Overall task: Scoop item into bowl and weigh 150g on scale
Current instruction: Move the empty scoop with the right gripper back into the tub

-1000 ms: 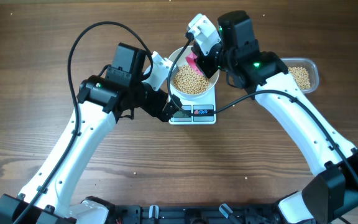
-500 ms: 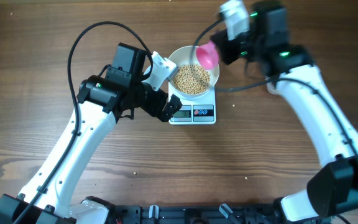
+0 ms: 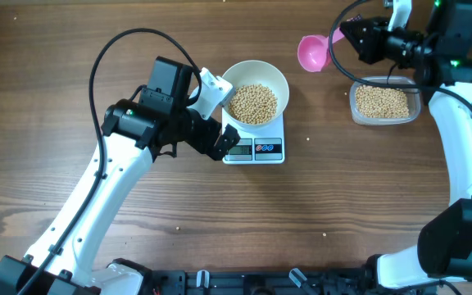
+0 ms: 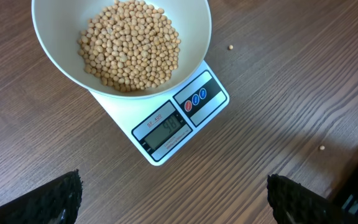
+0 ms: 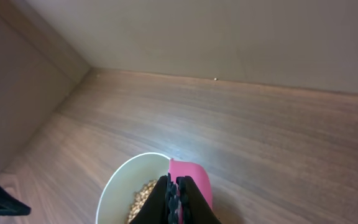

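The bowl (image 3: 280, 79) sits on the scale (image 3: 255, 149), holding a heap of beans (image 3: 252, 102). The left pincer (image 3: 220, 141) hovers at the scale's left edge, jaws wide open and empty. Well right of the scale, the right pincer (image 3: 352, 34) is clamped on the handle of a pink scoop (image 3: 312, 52), near a clear tub (image 3: 417, 102) of more beans. 2 stray beans (image 4: 230, 46) lie on the table (image 3: 220, 213) right of the scale.

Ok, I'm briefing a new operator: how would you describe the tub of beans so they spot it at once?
Find the white scale in the middle of the wooden table, then look well to its right. The tub stands there on the wood; unlike the round white bowl on the scale, it is clear and rounded-rectangular.
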